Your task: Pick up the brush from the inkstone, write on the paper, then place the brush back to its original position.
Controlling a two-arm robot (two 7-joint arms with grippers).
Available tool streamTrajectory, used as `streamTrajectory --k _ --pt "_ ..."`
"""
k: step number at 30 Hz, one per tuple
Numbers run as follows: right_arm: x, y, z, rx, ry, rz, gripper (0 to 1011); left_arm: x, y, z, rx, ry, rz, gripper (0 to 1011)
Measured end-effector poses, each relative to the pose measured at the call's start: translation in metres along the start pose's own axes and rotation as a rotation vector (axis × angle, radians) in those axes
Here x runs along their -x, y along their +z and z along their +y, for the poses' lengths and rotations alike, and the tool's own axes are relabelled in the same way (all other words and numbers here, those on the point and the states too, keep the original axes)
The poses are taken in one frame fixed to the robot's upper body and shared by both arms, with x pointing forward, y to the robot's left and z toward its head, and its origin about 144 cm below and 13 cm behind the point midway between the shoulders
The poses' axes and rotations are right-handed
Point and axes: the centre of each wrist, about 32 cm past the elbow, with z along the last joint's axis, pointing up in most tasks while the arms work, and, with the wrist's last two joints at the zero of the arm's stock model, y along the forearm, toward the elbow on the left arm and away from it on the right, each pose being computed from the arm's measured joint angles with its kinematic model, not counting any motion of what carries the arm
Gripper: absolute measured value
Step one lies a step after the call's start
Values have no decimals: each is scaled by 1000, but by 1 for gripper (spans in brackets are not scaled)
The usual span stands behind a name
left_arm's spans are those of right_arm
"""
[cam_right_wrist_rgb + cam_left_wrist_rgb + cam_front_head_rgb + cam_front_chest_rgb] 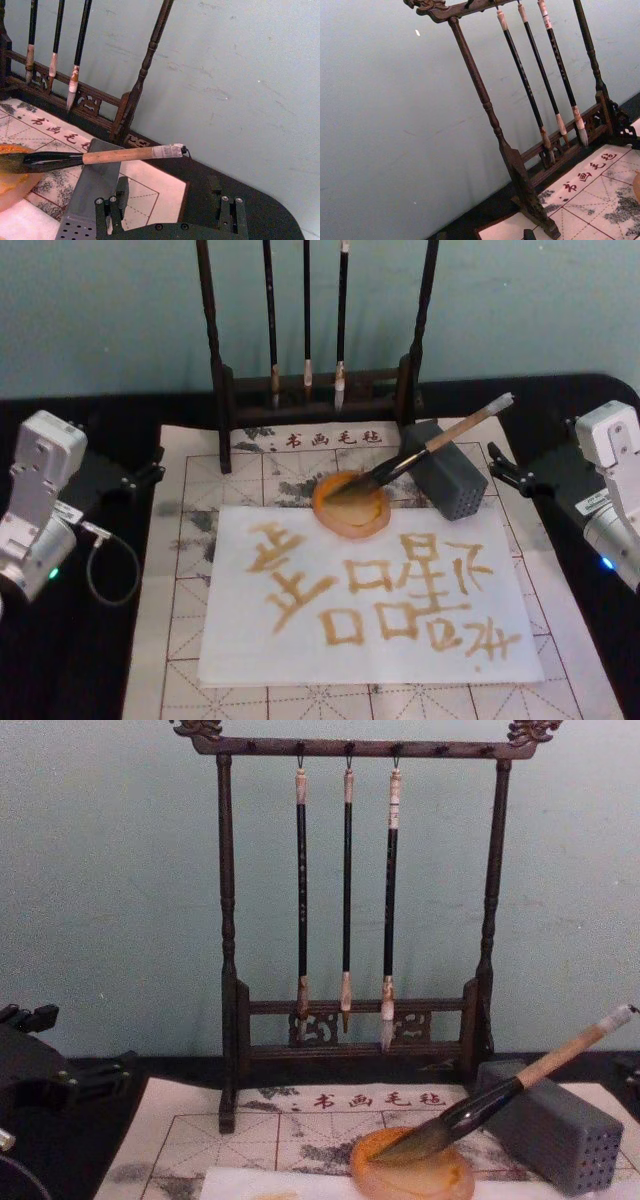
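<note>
Amber inkstone [350, 508] mid-frame holds brush [430, 448] tip; handle leans on grey block [447, 483]. Paper [370, 600] already lettered. Left gripper [150, 468] and right gripper [497, 465] parked at the edges, jaws wide. Likely pick-up step: you must close right gripper on tan handle.

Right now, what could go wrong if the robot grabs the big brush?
The brush only leans on the grey block, so a bump from the right tool could roll it off. Its bristles lie in the inkstone, which might slide or tip. The paper already has writing; drips could spoil it.
</note>
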Motion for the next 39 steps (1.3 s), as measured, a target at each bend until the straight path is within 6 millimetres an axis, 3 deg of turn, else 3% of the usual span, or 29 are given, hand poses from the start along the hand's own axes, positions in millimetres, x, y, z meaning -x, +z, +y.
streamTrajectory --k 13,21,29,39 --pt "-5 6 -9 39 56 196 1000 0 0 0 0 0 0 1001" --pt "-11 17 -7 103 112 488 1000 0 0 0 0 0 0 1001" --pt "-10 26 4 155 127 756 1000 0 0 0 0 0 0 1001" --pt "-7 31 21 183 112 965 1000 0 0 0 0 0 0 1001"
